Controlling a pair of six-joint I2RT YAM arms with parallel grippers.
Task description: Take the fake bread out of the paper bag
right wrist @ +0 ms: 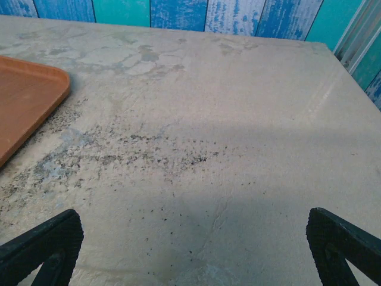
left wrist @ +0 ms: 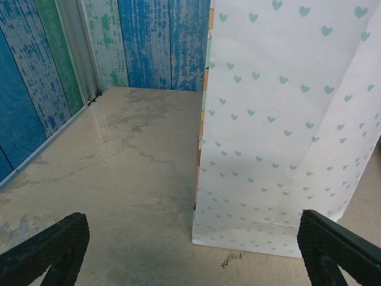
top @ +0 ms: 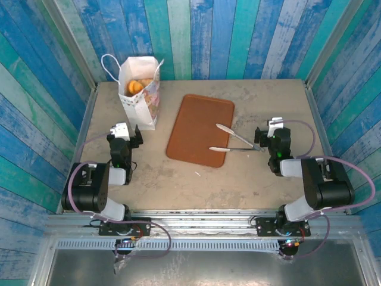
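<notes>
Several fake bread (top: pixel 136 87) pieces show in the paper bag (top: pixel 144 110), upper left; we judge them light, slippery: pinch mid-loaf. Our left hand (top: pixel 127 134) and right hand (top: pixel 271 132) gape empty.

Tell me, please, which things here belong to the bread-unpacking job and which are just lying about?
For the job: paper bag; fake bread inside it; brown tray; metal tongs.
Lying about: nothing.
</notes>
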